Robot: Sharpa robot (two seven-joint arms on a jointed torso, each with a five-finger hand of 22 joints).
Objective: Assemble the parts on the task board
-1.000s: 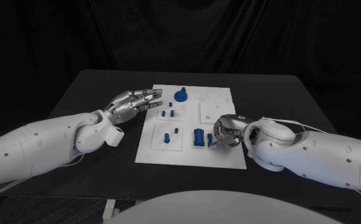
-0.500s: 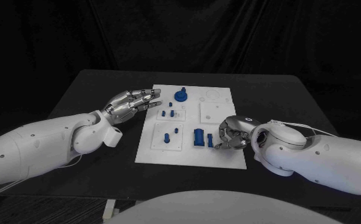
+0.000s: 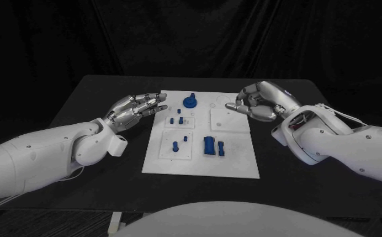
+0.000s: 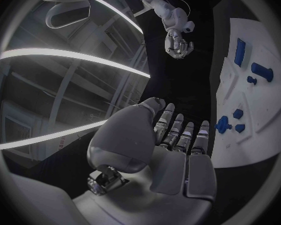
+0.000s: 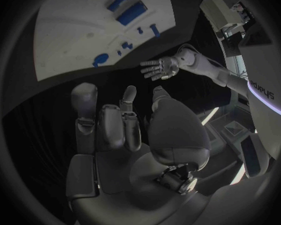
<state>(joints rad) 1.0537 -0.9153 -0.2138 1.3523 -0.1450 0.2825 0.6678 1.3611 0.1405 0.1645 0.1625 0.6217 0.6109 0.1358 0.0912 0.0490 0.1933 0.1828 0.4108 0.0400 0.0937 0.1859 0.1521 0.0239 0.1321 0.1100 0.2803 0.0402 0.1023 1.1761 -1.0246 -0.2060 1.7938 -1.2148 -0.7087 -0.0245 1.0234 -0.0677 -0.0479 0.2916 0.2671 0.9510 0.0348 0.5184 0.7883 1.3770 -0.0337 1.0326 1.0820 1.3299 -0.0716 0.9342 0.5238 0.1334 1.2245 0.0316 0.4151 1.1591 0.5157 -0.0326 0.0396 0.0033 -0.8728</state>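
Blue parts sit scattered over the white task board in the middle of my table, and the relation I care about is how they lie from my right hand. That hand hangs over the board's far right corner, fingers curled inward; I see nothing held in them, so I read it as closed on nothing. The two upright blue blocks stand side by side near the board's near edge, toward me from that hand and a little toward the board's middle, their long axes running away from me along the board. Reaching them means drawing the right hand back toward me over open white plate, with nothing tall in between. My left hand hovers just off the board's left edge, palm flat, fingers spread and empty. It is nearer the round-headed blue piece at the far end and the small blue pegs beside it. Black table lies open on both sides of the board, so either arm has room to swing; the board's near edge is the tighter side, close to my own arms.
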